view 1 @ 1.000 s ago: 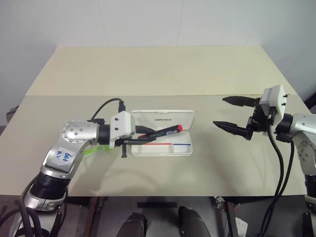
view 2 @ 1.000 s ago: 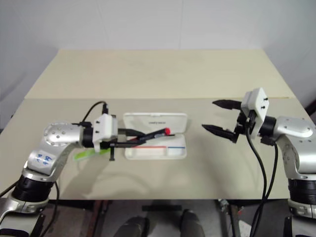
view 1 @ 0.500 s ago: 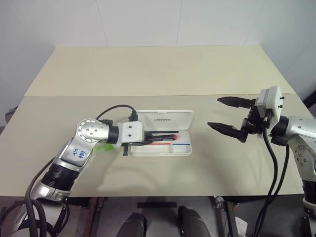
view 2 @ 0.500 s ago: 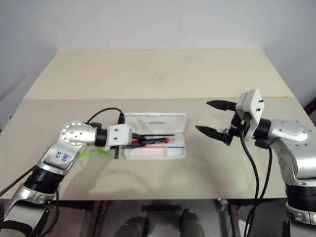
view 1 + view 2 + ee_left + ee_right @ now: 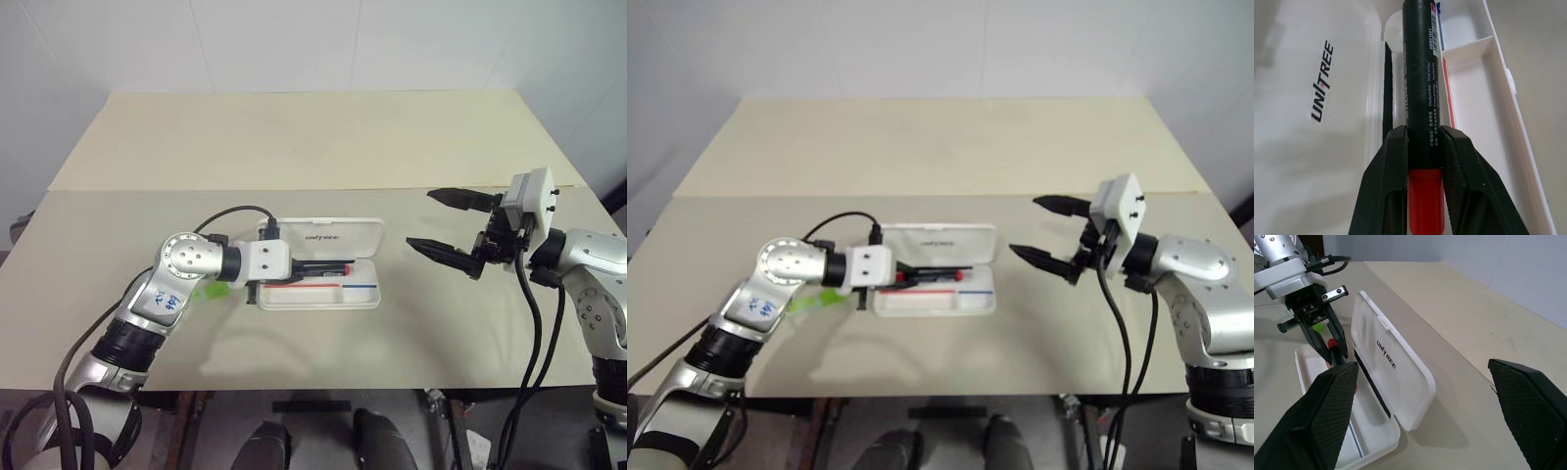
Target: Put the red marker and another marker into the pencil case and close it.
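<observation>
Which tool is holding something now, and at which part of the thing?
The left tool holds the red marker where its red end meets the black barrel. The right tool holds nothing.

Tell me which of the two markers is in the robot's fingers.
The red marker, clamped between the left gripper fingers over the open pencil case. The lime-green marker lies on the table behind that arm, untouched.

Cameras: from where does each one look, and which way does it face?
Head eyes: high, facing forward and down at the pencil case; both arms show.
Left wrist: along the left claw, shut on the red marker over the case.
Right wrist: along the open right claw, toward the case lid.
Shared: case, marker.
</observation>
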Controlling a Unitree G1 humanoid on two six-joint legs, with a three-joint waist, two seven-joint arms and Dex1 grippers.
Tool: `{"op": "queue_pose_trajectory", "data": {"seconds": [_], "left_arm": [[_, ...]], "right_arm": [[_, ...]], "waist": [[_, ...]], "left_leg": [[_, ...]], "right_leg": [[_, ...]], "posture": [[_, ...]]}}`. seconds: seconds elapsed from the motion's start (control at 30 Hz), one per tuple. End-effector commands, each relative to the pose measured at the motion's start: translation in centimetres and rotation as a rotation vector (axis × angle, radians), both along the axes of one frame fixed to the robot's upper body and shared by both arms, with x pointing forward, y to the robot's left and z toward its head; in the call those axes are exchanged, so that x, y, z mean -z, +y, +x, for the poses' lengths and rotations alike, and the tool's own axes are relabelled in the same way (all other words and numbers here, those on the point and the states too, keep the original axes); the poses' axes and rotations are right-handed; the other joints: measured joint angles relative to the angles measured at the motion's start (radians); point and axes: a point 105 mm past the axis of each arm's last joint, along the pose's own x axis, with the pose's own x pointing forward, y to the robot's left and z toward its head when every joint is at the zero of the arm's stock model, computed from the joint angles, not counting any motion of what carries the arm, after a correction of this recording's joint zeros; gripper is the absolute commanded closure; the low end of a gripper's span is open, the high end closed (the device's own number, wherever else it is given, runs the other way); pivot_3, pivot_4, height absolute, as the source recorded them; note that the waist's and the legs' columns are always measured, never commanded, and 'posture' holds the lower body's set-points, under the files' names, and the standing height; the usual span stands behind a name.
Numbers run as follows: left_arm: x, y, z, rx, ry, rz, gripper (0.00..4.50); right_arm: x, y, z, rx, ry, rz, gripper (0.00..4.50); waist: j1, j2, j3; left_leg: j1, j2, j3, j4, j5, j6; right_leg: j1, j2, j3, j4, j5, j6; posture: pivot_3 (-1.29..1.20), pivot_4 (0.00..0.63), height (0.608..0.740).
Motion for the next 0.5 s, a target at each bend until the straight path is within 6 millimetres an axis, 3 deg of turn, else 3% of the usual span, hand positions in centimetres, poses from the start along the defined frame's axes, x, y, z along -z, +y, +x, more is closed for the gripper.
{"op": "queue_pose_trajectory", "data": {"seconds": [0.03, 0.17, 0.5], "left_arm": [[-0.8, -0.6, 0.0, 0.013, -0.036, -0.007, 2.68], [-1.3, -1.0, 0.1, 0.012, -0.059, -0.025, 1.37], [-2.2, -0.7, -0.7, 0.025, -0.024, -0.079, 1.37]], "right_arm": [[-1.2, 0.7, -0.6, -0.027, -0.050, 0.011, 0.00], [-1.1, 0.8, -0.6, -0.028, -0.048, 0.014, 0.00], [-1.0, 1.0, -0.5, -0.034, -0.041, 0.022, 0.00]], "waist": [[0.000, 0.000, 0.000], [0.001, 0.000, 0.000], [-0.001, 0.000, 0.000]], "left_leg": [[0.000, 0.000, 0.000, 0.000, 0.000, 0.000], [0.000, 0.000, 0.000, 0.000, 0.000, 0.000], [0.000, 0.000, 0.000, 0.001, 0.000, 0.000]], "right_leg": [[0.000, 0.000, 0.000, 0.000, 0.000, 0.000], [0.000, 0.000, 0.000, 0.000, 0.000, 0.000], [0.000, 0.000, 0.000, 0.001, 0.000, 0.000]], "posture": [[0.00, 0.150, 0.740], [0.00, 0.150, 0.740], [0.00, 0.150, 0.740]]}}
